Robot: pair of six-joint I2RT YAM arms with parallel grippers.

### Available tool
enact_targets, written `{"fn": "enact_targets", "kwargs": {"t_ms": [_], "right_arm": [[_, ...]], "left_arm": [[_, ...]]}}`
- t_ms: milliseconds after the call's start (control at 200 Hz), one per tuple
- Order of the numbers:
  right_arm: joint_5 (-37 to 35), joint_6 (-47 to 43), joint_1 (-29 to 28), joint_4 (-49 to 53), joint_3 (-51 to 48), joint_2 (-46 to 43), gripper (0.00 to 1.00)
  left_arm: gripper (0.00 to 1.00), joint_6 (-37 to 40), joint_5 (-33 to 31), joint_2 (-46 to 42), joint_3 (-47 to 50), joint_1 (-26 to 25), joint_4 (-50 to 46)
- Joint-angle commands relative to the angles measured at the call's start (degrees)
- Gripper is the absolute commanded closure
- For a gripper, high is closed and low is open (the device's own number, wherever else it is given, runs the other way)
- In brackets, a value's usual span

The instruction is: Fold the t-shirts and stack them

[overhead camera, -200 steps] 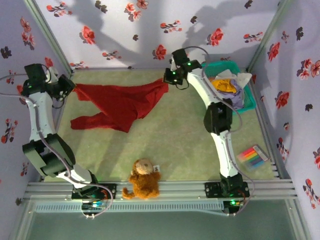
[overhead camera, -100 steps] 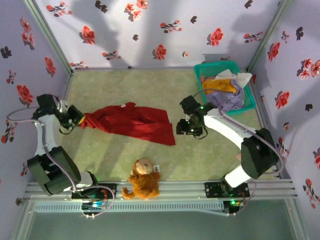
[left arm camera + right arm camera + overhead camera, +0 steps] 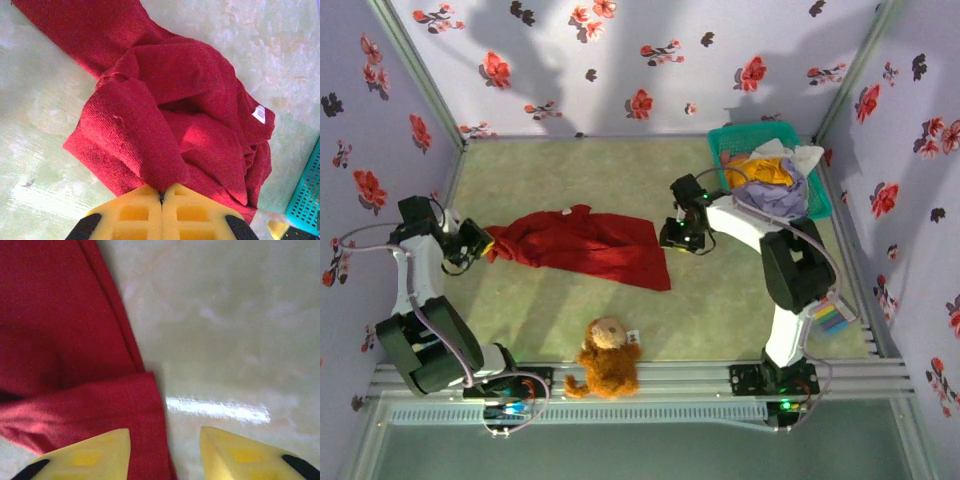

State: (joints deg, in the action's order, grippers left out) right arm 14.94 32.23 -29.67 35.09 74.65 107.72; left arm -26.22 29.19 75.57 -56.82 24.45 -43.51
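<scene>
Soft red shirt (image 3: pixel 585 245) lying wrinkly on the smooth green table (image 3: pixel 570 170), left pincer (image 3: pixel 470 243) squeezed tight on its bunched end, right pincer (image 3: pixel 678 237) parted a little over its flat edge, more shirts (image 3: pixel 775 185) heaped in the holey plastic basket (image 3: pixel 760 130).

Red t-shirt (image 3: pixel 582 245) spread rumpled on table (image 3: pixel 620 170); others (image 3: pixel 767 170) heaped in basket (image 3: pixel 755 129).
</scene>
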Motion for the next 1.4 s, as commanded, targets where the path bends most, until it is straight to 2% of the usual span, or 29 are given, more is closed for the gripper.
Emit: {"fn": "enact_targets", "kwargs": {"t_ms": [0,305,545,700,815,970,1205,1395], "right_arm": [[1.11,-1.69,-0.68,-1.45,4.68,2.52,0.60],[2.31,-2.19,-1.18,-2.42,6.97,8.44,0.61],[-3.07,-3.60,-3.21,3.41,9.89,10.95,0.62],[-3.98,-2.36,-3.97,3.94,9.95,11.55,0.69],[-3.93,-1.56,-3.91,3.18,9.27,11.07,0.80],[-7.92,-1.52,-3.99,5.26,9.40,6.33,1.00],[-15.14,-1.86,-3.88,9.11,9.28,-4.76,1.00],[-23.38,-3.70,-3.89,8.73,11.03,-16.08,1.00]], "left_arm": [[1.00,0.82,0.65,-0.42,-0.90,-0.54,0.10],[1.00,0.99,0.69,0.70,-1.43,-0.88,0.27],[1.00,0.60,0.79,1.15,-1.54,-0.95,0.78],[1.00,0.60,0.86,1.23,-1.54,-1.07,0.97],[1.00,0.73,0.84,1.27,-1.45,-1.16,0.84],[1.00,1.25,0.91,0.89,-2.06,-1.33,0.03],[1.00,1.44,2.02,-0.40,-6.63,-2.25,-0.59],[1.00,3.58,3.70,-0.69,-17.97,-2.82,-0.53]]}}
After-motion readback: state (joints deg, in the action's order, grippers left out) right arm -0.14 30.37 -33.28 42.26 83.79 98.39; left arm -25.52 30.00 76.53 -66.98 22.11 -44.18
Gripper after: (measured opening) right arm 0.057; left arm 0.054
